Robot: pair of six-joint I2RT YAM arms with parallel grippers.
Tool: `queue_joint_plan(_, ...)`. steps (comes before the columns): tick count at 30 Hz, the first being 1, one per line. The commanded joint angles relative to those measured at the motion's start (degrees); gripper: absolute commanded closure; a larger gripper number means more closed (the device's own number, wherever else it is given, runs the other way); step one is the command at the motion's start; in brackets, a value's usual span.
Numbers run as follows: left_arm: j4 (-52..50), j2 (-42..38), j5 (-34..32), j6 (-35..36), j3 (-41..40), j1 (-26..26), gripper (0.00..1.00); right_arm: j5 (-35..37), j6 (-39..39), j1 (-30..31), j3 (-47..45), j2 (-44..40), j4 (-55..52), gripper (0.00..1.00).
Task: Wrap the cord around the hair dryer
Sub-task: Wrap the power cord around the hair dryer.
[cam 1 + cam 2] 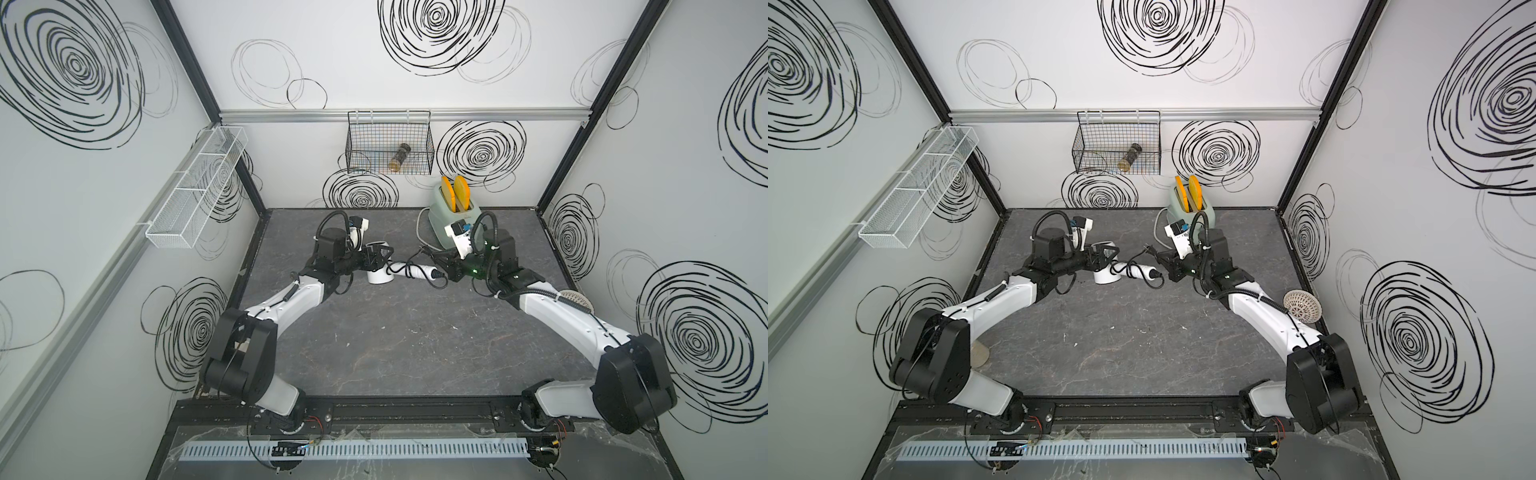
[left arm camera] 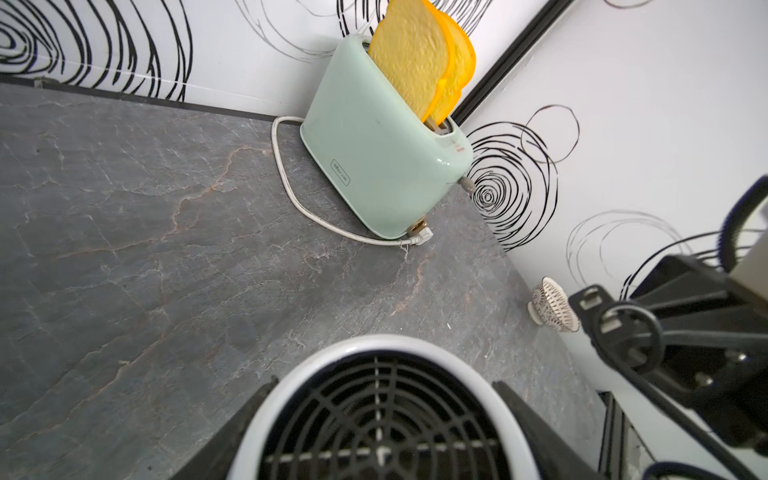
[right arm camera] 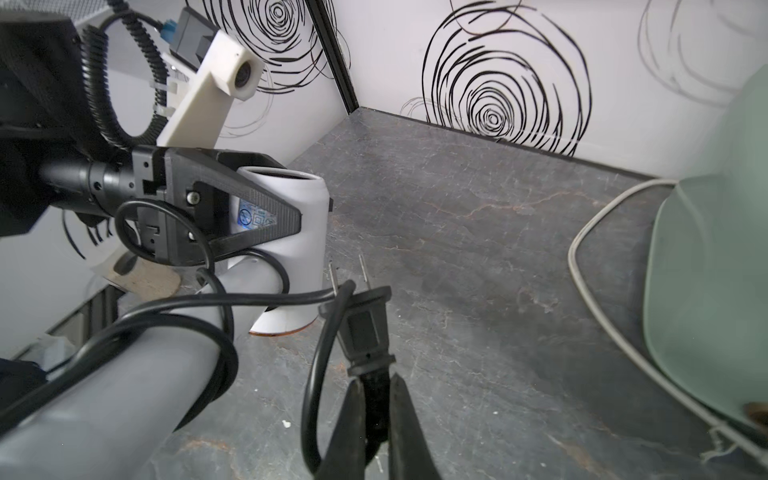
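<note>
The hair dryer (image 1: 379, 277) sits near the middle of the grey tabletop (image 1: 395, 353). It appears to rest nozzle-down, with its slim handle (image 3: 124, 395) reaching sideways toward the right arm. The left gripper (image 1: 380, 255) is clamped across the short head, probably to brace the body against the tug of winding. The black cord (image 3: 266, 297) already circles the handle in a few loose loops, so the wrapping looks well along. The right gripper (image 3: 374, 390) is pinched on the cord just behind the plug (image 3: 361, 320), holding the free end up beside the handle, likely so it can be carried round again or tucked in. The mint-green toaster (image 1: 455, 212) and its white cable (image 2: 286, 183) stand apart by the back wall.
</note>
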Motion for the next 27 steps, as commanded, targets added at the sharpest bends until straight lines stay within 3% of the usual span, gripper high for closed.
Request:
queue_joint_plan(1,11.9,-1.5,1.5,-12.3,-0.8,0.2,1.00,-1.4,11.8,-0.7,-4.3,0.6,6.2,1.00)
queue_joint_plan(6,10.6,-1.7,-3.5,-18.0,-0.9,0.5,1.00,1.8,14.6,2.4,-9.6,-1.5,10.6,1.00)
queue_joint_plan(11,1.2,-1.8,-9.2,-15.1,2.5,1.0,1.00,3.1,4.6,5.8,-8.5,-2.8,4.8,1.00)
queue_joint_plan(18,-1.3,-0.3,-7.6,-13.6,3.9,3.5,1.00,-1.9,-9.1,8.6,-6.9,-4.5,-2.4,1.00)
queue_joint_plan(23,-9.5,0.3,-16.8,-8.1,6.6,3.6,1.00,9.7,-16.9,14.5,-1.9,-4.4,-13.2,1.00)
queue_joint_plan(27,-11.8,0.3,-25.7,-5.5,6.2,3.8,1.00,13.3,-17.8,16.1,-0.1,-4.9,-16.9,1.00)
